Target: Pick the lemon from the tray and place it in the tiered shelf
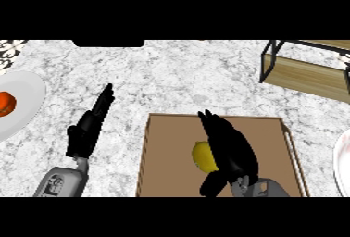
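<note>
The lemon (200,156) lies on the brown tray (164,152), near the tray's middle. The right hand (229,148) is positioned over the tray directly beside the lemon, on its right side, and covers part of it; the fingers extend forward and the thumb curves beneath the fruit, but whether the hand has closed on the lemon cannot be determined. The left hand (89,127) is open, fingers straight, over the marble counter (171,74) to the left of the tray. The tiered shelf (308,69) stands at the upper right corner. A white plate (24,99) carrying an orange-red item (5,104) sits at the left edge. Another white plate (342,162) shows at the right edge.
</note>
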You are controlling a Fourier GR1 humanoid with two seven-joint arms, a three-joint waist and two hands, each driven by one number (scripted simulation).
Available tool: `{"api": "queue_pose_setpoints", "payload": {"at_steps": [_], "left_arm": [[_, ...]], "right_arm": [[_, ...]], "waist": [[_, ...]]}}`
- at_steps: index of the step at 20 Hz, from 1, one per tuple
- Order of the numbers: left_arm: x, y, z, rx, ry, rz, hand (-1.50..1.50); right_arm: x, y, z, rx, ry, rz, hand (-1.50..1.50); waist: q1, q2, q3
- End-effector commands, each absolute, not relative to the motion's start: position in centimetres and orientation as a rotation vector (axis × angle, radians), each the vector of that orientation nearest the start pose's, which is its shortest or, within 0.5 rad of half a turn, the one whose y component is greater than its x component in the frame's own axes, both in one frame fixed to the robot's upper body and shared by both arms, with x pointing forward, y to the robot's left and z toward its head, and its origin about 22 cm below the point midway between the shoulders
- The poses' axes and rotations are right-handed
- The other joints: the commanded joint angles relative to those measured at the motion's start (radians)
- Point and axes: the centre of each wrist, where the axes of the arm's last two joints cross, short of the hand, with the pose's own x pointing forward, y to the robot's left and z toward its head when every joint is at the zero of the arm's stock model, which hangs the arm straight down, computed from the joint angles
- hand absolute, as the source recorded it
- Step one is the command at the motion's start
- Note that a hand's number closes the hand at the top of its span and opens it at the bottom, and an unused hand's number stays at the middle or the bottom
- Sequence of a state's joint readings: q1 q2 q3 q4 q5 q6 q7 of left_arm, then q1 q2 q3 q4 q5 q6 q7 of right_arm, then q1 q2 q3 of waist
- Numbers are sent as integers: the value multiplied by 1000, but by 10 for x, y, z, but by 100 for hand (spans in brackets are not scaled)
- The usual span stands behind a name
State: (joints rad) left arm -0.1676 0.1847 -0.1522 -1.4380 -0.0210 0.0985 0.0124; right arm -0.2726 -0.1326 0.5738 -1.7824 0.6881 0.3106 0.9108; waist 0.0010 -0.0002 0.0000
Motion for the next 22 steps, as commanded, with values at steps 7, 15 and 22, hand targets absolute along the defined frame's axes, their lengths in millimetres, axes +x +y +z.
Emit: {"api": "queue_pose_setpoints", "payload": {"at_steps": [7,15,22], "left_arm": [[284,229,12,94,-1574,-250,0],[292,224,11,111,-1577,-259,0],[280,217,29,86,-1572,-256,0]], "right_arm": [[239,-110,71,-578,-1067,1119,-150],[235,-100,66,-581,-1036,1227,150],[222,-90,48,-642,-1123,1248,150]], "waist": [[0,0,0],[-2,0,0],[1,-1,0]]}}
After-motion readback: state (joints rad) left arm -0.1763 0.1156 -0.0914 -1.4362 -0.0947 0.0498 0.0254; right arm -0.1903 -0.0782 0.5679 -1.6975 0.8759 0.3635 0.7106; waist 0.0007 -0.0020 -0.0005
